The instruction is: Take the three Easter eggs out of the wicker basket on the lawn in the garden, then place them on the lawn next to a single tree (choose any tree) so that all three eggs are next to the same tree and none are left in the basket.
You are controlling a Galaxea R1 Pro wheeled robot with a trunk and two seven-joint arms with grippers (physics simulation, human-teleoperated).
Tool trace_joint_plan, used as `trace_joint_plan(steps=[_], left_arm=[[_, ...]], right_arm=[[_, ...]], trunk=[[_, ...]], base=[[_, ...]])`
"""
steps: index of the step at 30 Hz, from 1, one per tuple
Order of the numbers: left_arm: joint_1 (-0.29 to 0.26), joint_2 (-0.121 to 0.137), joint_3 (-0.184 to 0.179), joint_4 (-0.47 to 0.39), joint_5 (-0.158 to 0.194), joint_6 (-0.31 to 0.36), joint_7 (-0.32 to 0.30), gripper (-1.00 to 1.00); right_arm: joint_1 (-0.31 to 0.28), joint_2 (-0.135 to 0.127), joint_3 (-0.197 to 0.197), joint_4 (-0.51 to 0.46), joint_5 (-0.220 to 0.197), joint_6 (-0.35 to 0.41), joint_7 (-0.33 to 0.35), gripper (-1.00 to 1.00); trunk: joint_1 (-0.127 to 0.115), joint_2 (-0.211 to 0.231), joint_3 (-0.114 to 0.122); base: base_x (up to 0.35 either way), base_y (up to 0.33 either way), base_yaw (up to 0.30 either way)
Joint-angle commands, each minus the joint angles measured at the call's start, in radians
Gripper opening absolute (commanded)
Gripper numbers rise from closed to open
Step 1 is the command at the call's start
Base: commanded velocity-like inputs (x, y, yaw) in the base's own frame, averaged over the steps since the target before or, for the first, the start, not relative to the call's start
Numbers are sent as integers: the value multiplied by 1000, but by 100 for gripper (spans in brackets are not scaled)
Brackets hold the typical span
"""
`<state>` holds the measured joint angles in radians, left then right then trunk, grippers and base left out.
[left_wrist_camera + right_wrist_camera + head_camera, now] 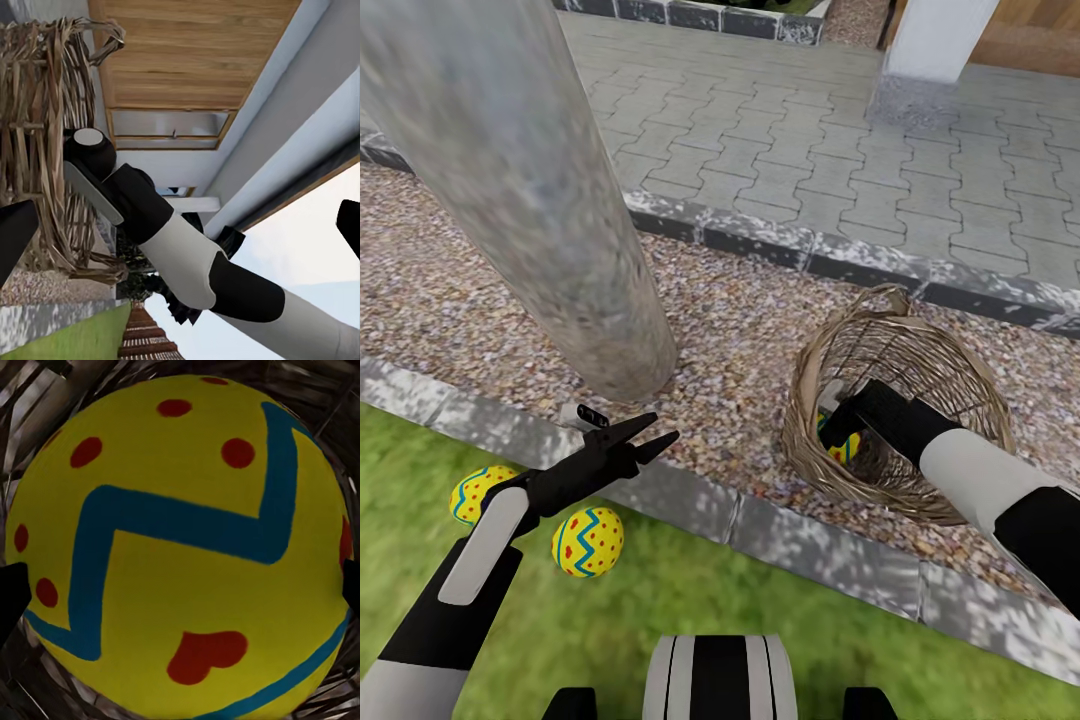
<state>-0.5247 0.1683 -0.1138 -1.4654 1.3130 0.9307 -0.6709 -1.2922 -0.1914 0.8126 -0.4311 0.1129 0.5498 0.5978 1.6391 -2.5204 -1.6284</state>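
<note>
Inside the upright wicker basket, the right gripper brackets the last Easter egg (whether it is actually clamped I cannot tell), while the left gripper hangs spread and empty just above two eggs on the lawn near the tree.

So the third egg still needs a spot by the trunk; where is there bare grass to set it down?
Bare lawn lies right of the two eggs, bordered by the kerb above and the robot's base below. More grass runs under the kerb toward the right. It is crowded around the eggs, where the left gripper and arm hang, and at the trunk foot, which stands on gravel.
</note>
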Motion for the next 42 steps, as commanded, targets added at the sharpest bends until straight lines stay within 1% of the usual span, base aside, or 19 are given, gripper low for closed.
trace_joint_plan(steps=[1,6,8,10,14,18,20,21,25,29,39,41,42], left_arm=[[-1,0,-1,0,3,4,-1,100],[-1,0,-1,1,3,4,-1,100],[-1,0,-2,1,3,5,-1,100],[-1,0,-3,1,4,4,-1,100],[-1,0,-3,0,4,5,-1,100],[-1,0,-3,0,4,5,-1,100],[-1,0,-3,0,5,5,-1,100],[-1,0,-3,0,4,5,-1,100],[-1,0,-3,0,4,5,-1,100],[-1,0,-16,0,4,5,-1,100],[-1,0,-18,0,4,5,-1,100],[-1,0,-18,-1,4,5,-1,100],[-1,0,-18,-1,4,5,-1,100]], right_arm=[[34,-1,2,22,13,2,7,-100],[34,0,2,21,13,2,8,-100],[34,0,2,20,13,2,7,-100],[34,0,2,20,13,2,7,-100],[34,0,2,20,14,2,6,-100],[34,0,2,20,14,2,5,-100],[34,0,2,19,14,2,5,-100],[34,0,2,19,14,2,5,-100],[34,0,2,18,14,2,5,-100],[34,0,2,18,15,2,5,-100],[34,-1,2,20,15,7,5,-100],[34,-2,2,22,15,11,-9,-100],[34,-2,3,22,15,26,-15,-100]], trunk=[[1,0,-5],[1,-1,-8],[0,0,-1],[0,0,-1],[-1,1,11],[-1,1,11],[-2,1,19],[-2,1,19],[-4,2,34],[-6,3,50],[-10,5,88],[-11,6,96],[-11,6,100]], base=[[0,0,0],[0,0,0],[0,0,0],[0,0,0],[0,0,0],[0,0,0],[0,0,0],[0,0,0],[0,0,0],[0,0,0],[0,0,0],[0,0,0],[0,0,0]])
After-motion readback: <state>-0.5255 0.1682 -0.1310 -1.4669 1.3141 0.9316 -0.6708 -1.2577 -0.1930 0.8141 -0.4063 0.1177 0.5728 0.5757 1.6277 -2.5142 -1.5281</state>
